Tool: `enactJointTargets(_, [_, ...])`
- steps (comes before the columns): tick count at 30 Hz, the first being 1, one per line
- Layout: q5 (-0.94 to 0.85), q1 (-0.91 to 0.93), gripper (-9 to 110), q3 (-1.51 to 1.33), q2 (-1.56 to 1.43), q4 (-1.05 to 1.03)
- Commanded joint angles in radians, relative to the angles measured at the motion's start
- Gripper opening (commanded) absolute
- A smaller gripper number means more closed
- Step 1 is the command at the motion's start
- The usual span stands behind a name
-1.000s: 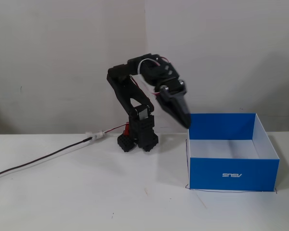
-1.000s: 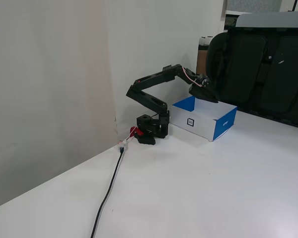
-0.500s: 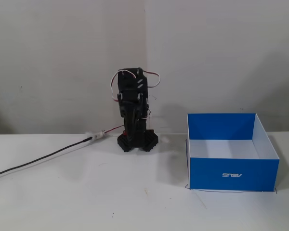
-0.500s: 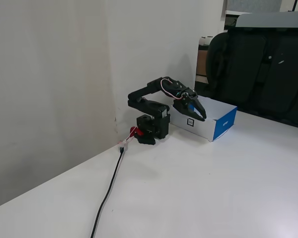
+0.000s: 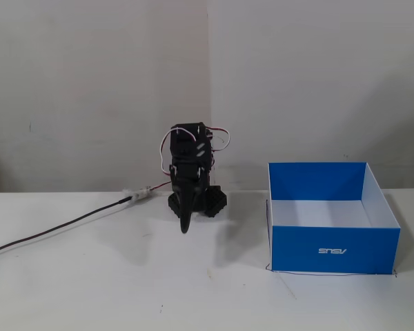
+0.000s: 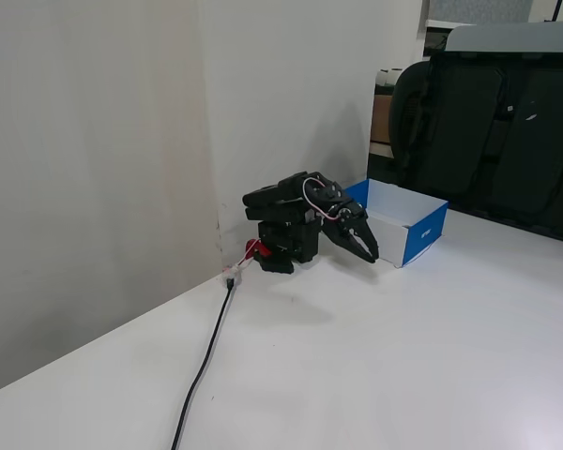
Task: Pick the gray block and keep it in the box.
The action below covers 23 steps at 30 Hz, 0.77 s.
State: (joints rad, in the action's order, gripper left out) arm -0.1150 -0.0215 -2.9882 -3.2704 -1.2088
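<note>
The blue box (image 5: 300,247) with a white inside stands on the white table, to the right of the arm in a fixed view, with "ASUS" upside down on its front wall. It also shows behind the arm in the other fixed view (image 6: 424,233). My black gripper (image 5: 185,225) is folded down in front of the arm's base, its tip a hand's width above the table and its jaws together with nothing between them. It shows too in the other fixed view (image 6: 368,251), left of the box and apart from it. The gray block is not in view in either frame.
A black cable (image 5: 55,231) runs from the arm's base to the left over the table, and toward the front in the other fixed view (image 6: 202,366). A wall stands close behind the arm. Black chairs (image 6: 488,141) stand beyond the table.
</note>
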Motion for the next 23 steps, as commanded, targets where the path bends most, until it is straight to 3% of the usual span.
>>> enactJointTargets(1, [-0.008, 0.025, 0, -0.031, -0.156, 0.051])
enactJointTargets(6, [-0.011, 0.046, 0, -0.038, -0.158, 0.057])
enactJointTargets(9, [-0.006, 0.055, 9, -0.04, -0.158, 0.055])
enactJointTargets(23, [-0.006, 0.055, 2, -0.04, -0.158, 0.055])
